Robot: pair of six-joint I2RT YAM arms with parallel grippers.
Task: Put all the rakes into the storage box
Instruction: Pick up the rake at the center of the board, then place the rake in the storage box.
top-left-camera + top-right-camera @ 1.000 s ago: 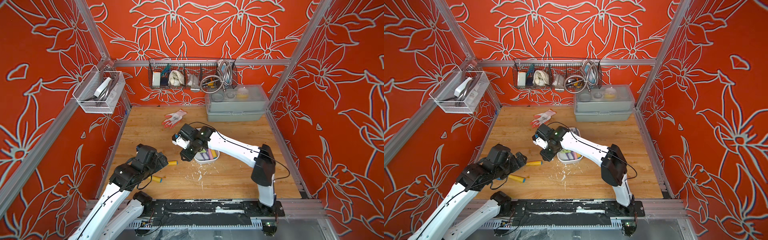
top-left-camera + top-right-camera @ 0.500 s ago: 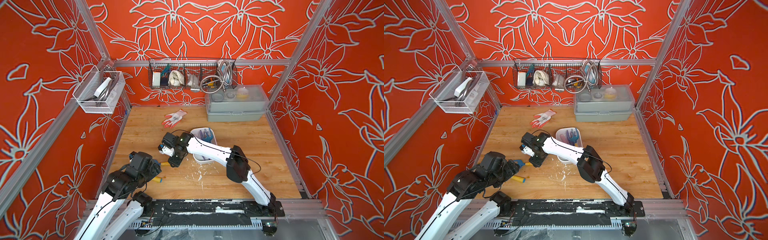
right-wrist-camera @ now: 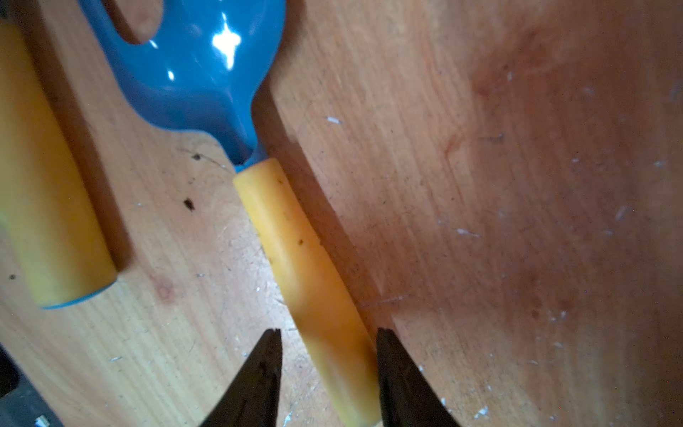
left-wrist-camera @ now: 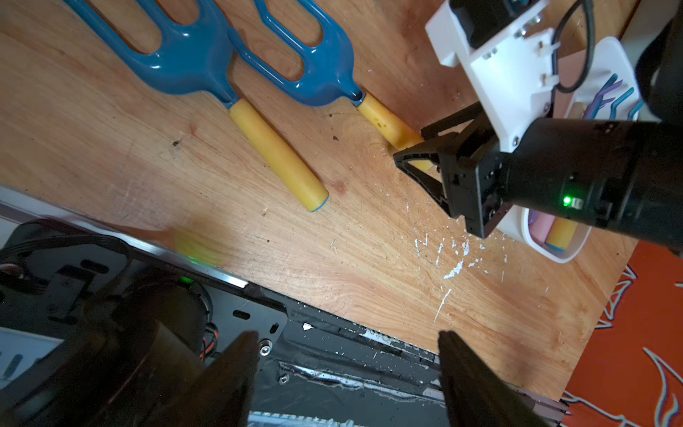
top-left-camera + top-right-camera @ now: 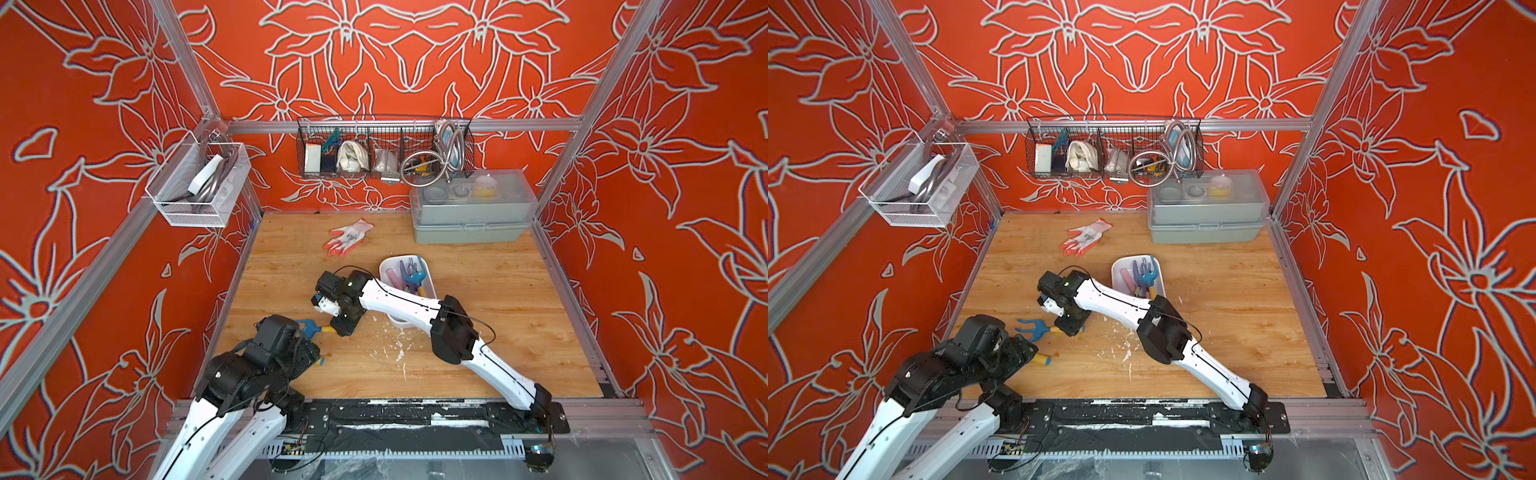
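Observation:
Two rakes with blue heads and yellow handles lie at the table's front left. My right gripper (image 3: 327,332) is down over the handle end of the farther rake (image 3: 295,251), jaws open either side of it with a gap at one finger; both top views show this gripper (image 5: 343,328) (image 5: 1069,328) and rake (image 5: 1034,328). The nearer rake (image 4: 277,155) lies free, its head under my left arm in both top views. My left gripper (image 4: 347,334) hangs open and empty over the front edge. The storage box (image 5: 382,268) (image 5: 1115,270), a white tub, holds a blue rake and purple tools.
A grey case with a clear lid (image 5: 471,216) stands at the back right. A white and orange glove (image 5: 349,237) lies at the back middle. A wire basket (image 5: 382,153) hangs on the back wall and a mesh basket (image 5: 199,187) on the left wall. White flecks (image 5: 395,345) mark the wood.
My right arm swung from the storage box to the front left and came down over the rake handle, jaws narrowing. My left arm drew back toward the front edge.

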